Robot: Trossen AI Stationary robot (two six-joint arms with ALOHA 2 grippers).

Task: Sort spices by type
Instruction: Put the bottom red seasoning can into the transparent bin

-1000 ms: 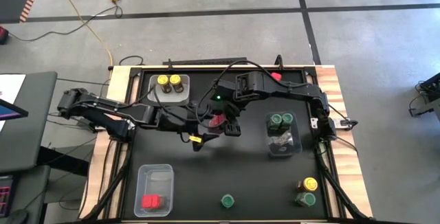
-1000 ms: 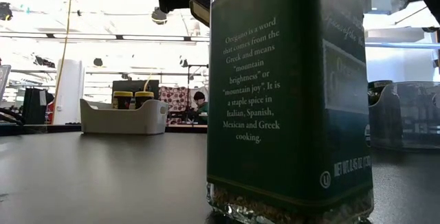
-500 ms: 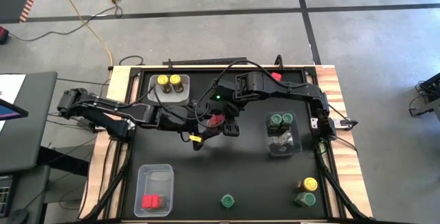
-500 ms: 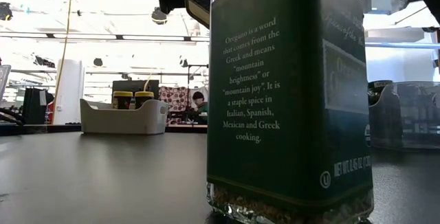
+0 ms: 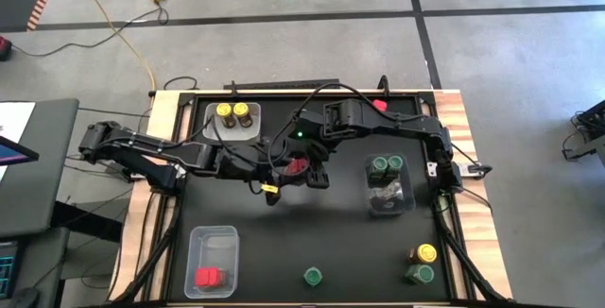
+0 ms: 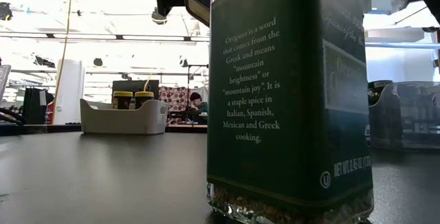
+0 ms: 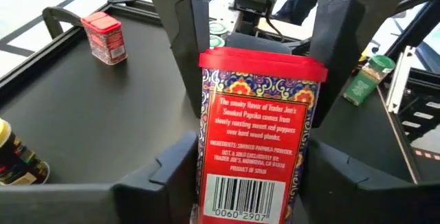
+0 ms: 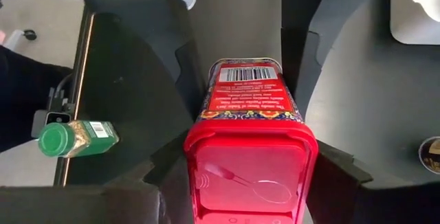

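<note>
**Mid-bench: one red paprika tin between two grippers**

Near the middle of the bench (image 5: 284,242), toward its far edge, a red paprika tin (image 7: 256,138) sits between both grippers. The left gripper (image 7: 251,169) has its fingers pressed against the tin's sides, pinching its lower half. The right gripper (image 8: 251,176) pinches the lid end. Another red tin (image 7: 104,37) stands near the far edge.
</note>
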